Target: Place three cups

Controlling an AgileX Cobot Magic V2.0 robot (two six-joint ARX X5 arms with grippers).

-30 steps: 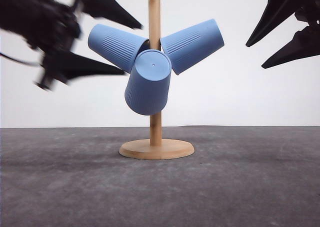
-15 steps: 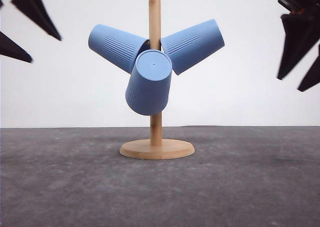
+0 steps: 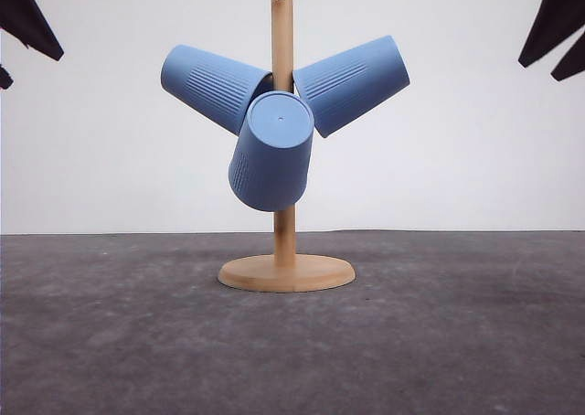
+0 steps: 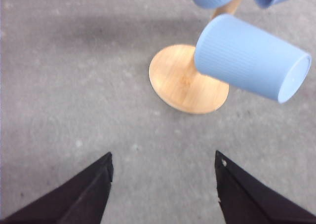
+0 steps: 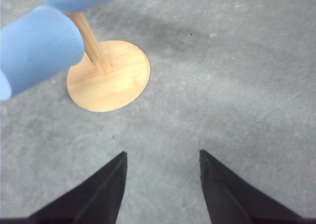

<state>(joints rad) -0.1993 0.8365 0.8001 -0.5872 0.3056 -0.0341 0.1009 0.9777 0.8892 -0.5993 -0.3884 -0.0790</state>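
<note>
Three light-blue ribbed cups hang tilted on a wooden stand (image 3: 286, 273): a left cup (image 3: 215, 86), a right cup (image 3: 352, 81) and a front cup (image 3: 271, 150) with its flat base facing the camera. My left gripper (image 3: 32, 66) is high at the far left edge, well away from the cups. My right gripper (image 3: 537, 72) is high at the far right edge. In the left wrist view the left gripper (image 4: 163, 157) is open over bare table, short of a cup (image 4: 249, 63). In the right wrist view the right gripper (image 5: 163, 154) is open, holding nothing, with a cup (image 5: 37, 49) off to one side.
The stand's round wooden foot (image 4: 185, 83) rests on a dark grey table (image 3: 457, 342), with its pole (image 3: 282, 22) rising out of the top of the front view. A plain white wall (image 3: 457, 159) lies behind.
Both arms have pulled back up and outward, the left to the left edge, the right to the right edge. The cups stay still on the stand.
</note>
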